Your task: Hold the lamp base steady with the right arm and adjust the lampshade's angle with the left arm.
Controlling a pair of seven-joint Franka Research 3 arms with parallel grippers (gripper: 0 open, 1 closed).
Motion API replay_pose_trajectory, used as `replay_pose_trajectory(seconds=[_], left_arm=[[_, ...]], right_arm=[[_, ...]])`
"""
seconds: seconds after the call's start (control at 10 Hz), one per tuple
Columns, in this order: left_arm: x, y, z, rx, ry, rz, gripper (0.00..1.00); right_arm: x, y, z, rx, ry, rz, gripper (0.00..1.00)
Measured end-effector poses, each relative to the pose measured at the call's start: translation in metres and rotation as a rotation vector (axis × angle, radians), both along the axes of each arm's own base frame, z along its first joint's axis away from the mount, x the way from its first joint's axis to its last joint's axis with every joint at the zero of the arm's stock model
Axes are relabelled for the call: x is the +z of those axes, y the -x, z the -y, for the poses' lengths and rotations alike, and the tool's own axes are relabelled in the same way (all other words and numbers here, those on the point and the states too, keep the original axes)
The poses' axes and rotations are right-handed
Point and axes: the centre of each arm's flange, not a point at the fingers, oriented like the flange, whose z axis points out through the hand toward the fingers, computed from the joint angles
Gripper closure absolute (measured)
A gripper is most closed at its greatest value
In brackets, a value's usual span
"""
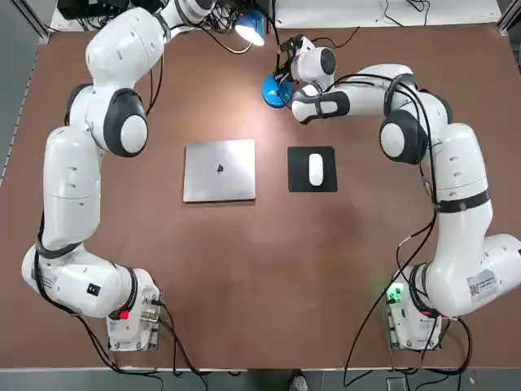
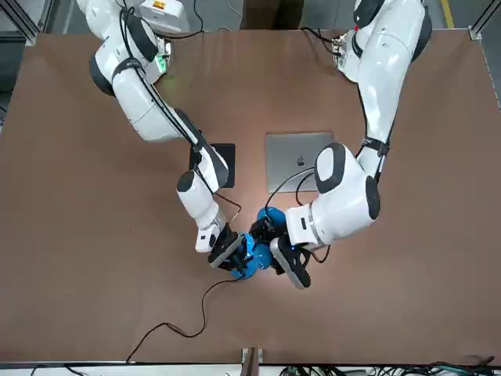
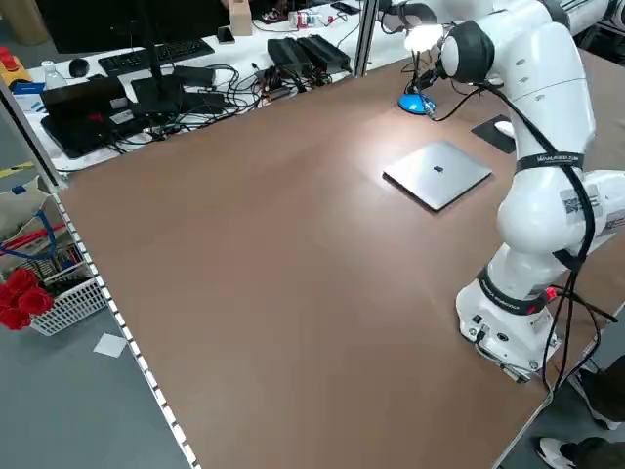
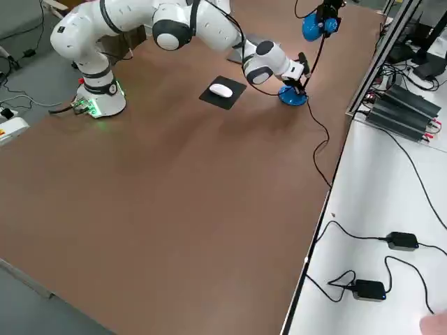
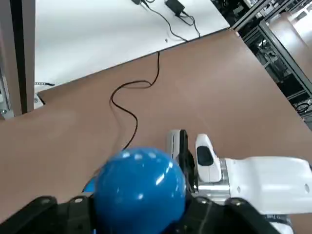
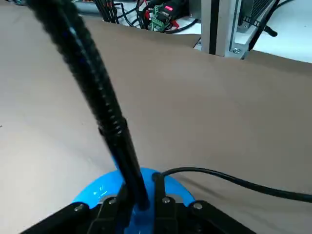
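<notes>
One black right gripper pinched the thin black lamp neck above the round blue base on the brown tabletop; the left gripper was at the glossy blue lampshade, open or shut I couldn't tell.

we log the left arm and right arm: white shells, dark joint caps, black straps and cables. we see red light on the left base, green on the right base.
</notes>
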Motion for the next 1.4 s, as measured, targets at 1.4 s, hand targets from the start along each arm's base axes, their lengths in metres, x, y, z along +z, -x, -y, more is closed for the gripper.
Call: replay_pose_trajectory(seconds=[1.4], left_arm=[[0.185, 0.06, -0.111, -0.221, -0.333, -0.064, 0.0]], right_arm=[[-0.003, -0.004, 0.006, -0.009, 0.012, 0.003, 0.5]])
